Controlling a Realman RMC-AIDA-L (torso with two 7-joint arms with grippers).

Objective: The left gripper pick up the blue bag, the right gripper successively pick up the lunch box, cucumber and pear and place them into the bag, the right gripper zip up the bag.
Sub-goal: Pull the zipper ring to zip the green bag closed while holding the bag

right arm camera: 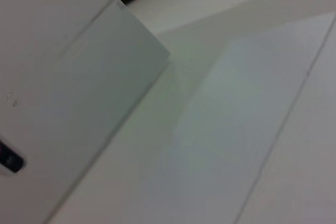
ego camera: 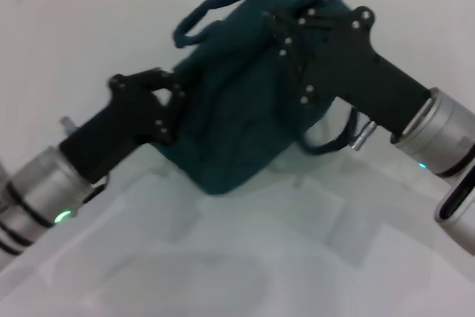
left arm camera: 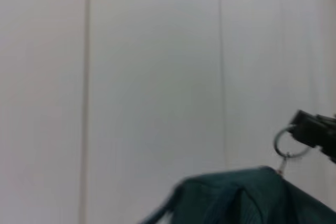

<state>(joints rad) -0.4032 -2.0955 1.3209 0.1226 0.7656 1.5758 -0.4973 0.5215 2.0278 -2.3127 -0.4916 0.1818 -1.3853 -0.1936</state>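
Two black grippers met at the blue bag, which was lifted above a white table near the middle of the head view. The bag was dark teal fabric, bulging and tilted, with its top toward the far wall and its lower corner hanging over the bare, glossy table top that filled the near part of the scene. One loop handle arched up at the bag's far left side; a second handle drooped below the bag on the right, beside a small metal piece. The left gripper reached in from the lower left and pressed against the bag's left side, its jaws closed on the fabric there — the bag seemed to hang from that grip. The right gripper came in from the right and lay across the upper part of the bag, its fingertips at the top edge. From the left wrist camera, the bag's top showed against a pale panelled wall, and the tip of the right gripper pinched the metal ring zip pull, which stood just above the fabric on a short link. So the right jaws were closed on the ring. The right wrist camera showed only pale surfaces and a light grey panel — nothing of the bag. The lunch box, cucumber and pear could not be seen in any view.
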